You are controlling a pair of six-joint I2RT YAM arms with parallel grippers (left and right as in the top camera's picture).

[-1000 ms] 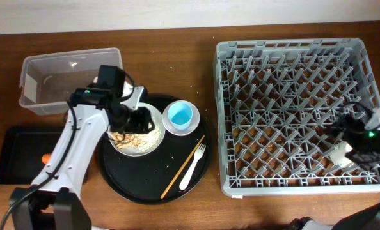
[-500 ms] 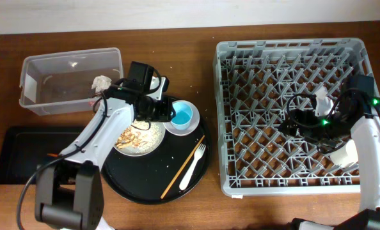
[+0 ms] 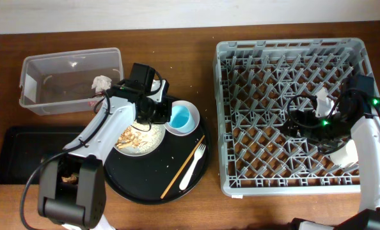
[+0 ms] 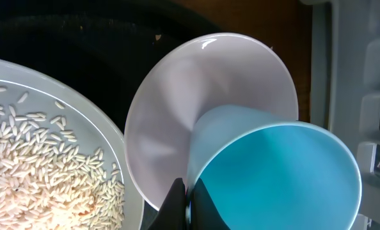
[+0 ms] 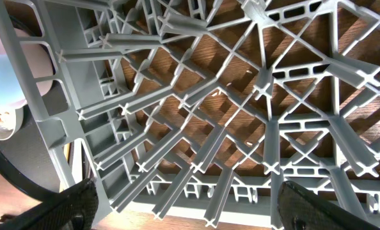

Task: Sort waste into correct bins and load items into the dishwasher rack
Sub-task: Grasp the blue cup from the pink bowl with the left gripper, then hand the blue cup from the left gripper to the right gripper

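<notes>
1. Since the left fingers point(image 3: 155, 114) left the plate point(image 3: 148, 142) a second ago, they have swung right to the near wall of the blue cup point(image 3: 180, 117). The cup stands inside the white bowl point(image 3: 195, 125) on the round tray point(image 3: 139, 182). In the wrist view two tips lie close together at the cup's wall, but I cannot tell whether they pinch it.
2. The right fingers point(image 3: 300, 122) have come from the rack's right edge to above the right half of the rack point(image 3: 292, 51). They are spread wide over the pegs with nothing between them.
3. This suggests the cup goes to the rack next. It is not yet lifted.
4. The plate, touching the bowl, is still strewn with food scraps point(image 3: 134, 135). The fork point(image 3: 193, 167) and chopstick point(image 3: 180, 169) lie side by side on the round tray. The paper wad point(image 3: 101, 82) is in the clear tub point(image 3: 30, 70), and the black bin point(image 3: 23, 156) sits near it on the desk.
5. The bowl may ride up with the cup, and the rack's near wall must be cleared.
</notes>
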